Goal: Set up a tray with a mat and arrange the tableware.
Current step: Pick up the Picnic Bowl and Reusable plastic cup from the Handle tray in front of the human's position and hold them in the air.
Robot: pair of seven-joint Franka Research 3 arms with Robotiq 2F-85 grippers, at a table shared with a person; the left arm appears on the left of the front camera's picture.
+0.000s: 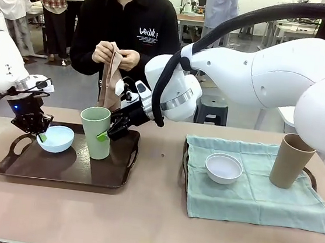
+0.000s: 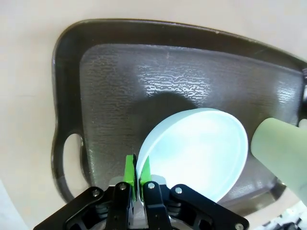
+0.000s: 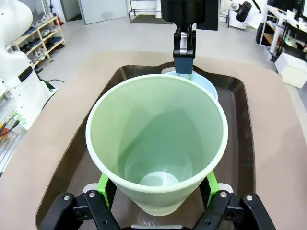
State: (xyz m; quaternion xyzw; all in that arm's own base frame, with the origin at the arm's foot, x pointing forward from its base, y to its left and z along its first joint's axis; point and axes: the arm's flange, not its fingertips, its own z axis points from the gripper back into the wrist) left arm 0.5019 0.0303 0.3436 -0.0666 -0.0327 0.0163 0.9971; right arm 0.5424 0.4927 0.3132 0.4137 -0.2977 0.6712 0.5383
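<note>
- Over on the robot's left end of the table [image 1: 139,224], the dark tray [image 1: 57,171] has bare floor along its whole near rim.
- The left gripper [image 1: 42,136] is pinched tight on the rim of the pale blue bowl [image 1: 58,138], next to the tray's left handle.
- The pale green cup [image 1: 95,131] stands just beside that bowl, mid-tray. The right gripper [image 3: 157,184] has its fingers spread either side of it, pads right at the wall. Can't tell if it's actually squeezing.
- Right end: the green mat [image 1: 259,197] is draped over a second tray [image 1: 184,171]. The white bowl [image 1: 223,168] and tan cup [image 1: 292,161] sit well apart on it, with plenty of open cloth in front.
- Count: two trays, two bowls, two cups, one mat.
</note>
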